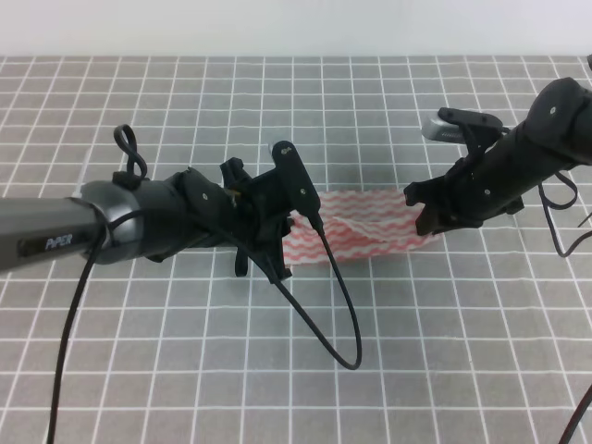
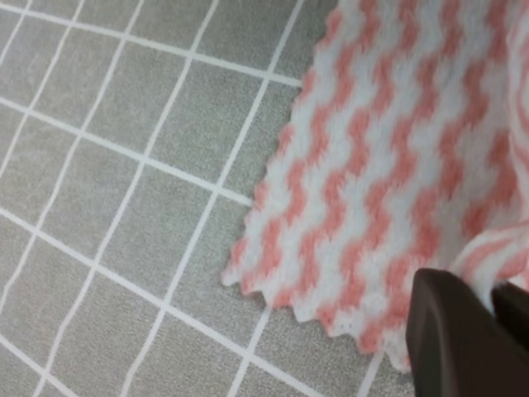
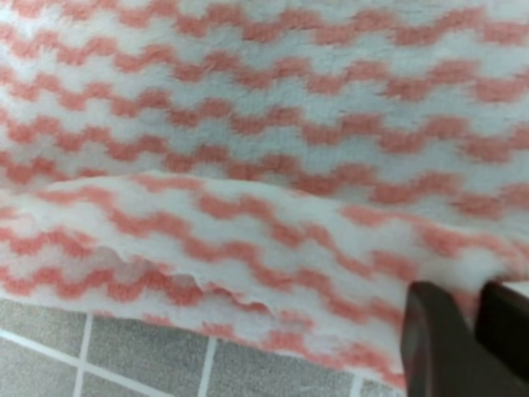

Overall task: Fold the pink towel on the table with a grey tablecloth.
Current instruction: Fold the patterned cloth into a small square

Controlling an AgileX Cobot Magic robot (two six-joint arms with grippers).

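Pink towel [image 1: 370,227] partly folded on grey tablecloth [image 1: 185,370], left gripper [image 1: 294,231] and right gripper [image 1: 427,217] each pinching one end

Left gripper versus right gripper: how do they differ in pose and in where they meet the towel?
The left gripper reaches in from the left to the towel's left end; the right gripper comes from the upper right to its right end. The left wrist view shows flat towel and a zigzag corner; the right shows a raised fold. Both seem to pinch cloth.
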